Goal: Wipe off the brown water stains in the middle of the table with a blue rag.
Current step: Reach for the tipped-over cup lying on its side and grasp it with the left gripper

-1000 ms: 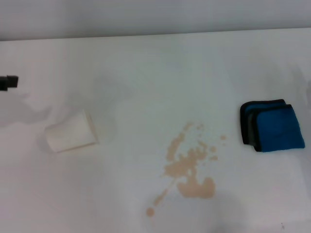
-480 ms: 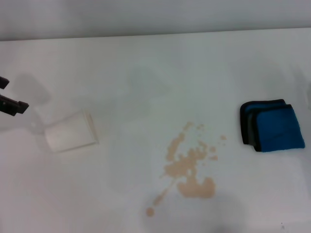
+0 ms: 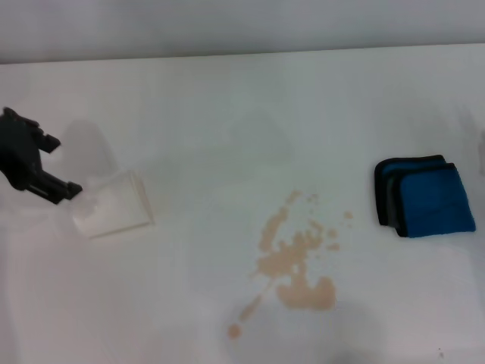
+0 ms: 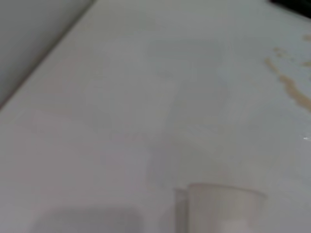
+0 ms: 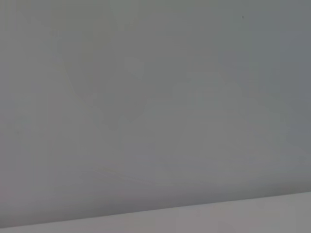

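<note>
The brown water stains [image 3: 296,265] spread as tan blotches and droplets in the middle of the white table [image 3: 227,106]. At the right side lies the folded blue rag [image 3: 426,197] with dark edging, and nothing touches it. My left gripper [image 3: 65,167] has come in from the left edge and stands open, just left of a white paper cup [image 3: 112,205] that lies on its side. In the left wrist view the cup [image 4: 221,205] is close, with part of the stains [image 4: 292,91] farther off. The right gripper is out of view.
A grey wall runs behind the table's far edge [image 3: 242,51]. The right wrist view shows only grey wall above a strip of white table [image 5: 243,213].
My left gripper has moved in from the left edge toward the cup. The cup, stains and rag have not moved.
</note>
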You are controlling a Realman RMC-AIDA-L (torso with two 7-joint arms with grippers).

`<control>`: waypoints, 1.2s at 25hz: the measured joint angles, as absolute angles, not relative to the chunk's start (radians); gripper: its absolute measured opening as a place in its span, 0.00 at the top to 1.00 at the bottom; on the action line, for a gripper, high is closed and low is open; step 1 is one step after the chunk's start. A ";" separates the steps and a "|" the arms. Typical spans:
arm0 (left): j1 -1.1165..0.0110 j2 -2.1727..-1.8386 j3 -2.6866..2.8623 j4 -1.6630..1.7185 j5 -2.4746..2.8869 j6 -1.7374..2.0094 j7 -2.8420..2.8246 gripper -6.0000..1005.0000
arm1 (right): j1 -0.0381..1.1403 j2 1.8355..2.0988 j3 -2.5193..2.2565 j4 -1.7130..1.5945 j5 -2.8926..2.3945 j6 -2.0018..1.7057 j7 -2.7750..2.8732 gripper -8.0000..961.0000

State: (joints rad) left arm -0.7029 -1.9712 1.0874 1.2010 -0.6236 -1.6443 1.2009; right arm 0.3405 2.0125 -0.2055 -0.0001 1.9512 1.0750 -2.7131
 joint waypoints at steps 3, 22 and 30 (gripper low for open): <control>-0.698 -1.999 1.102 1.193 -0.598 -1.636 1.220 0.13 | 0.340 2.013 -0.205 0.002 1.951 1.075 -2.706 0.58; -0.643 -2.074 1.240 1.147 -0.502 -1.438 1.261 0.13 | 0.339 2.013 -0.256 0.020 1.951 1.076 -2.700 0.59; -0.641 -2.076 1.323 1.086 -0.531 -1.337 1.265 0.13 | 0.337 2.013 -0.256 0.024 1.950 1.076 -2.700 0.58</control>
State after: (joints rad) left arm -0.6412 -2.0755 1.3227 1.0858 -0.5307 -1.3369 1.2646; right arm 0.3375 2.0125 -0.2561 0.0242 1.9498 1.0758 -2.6997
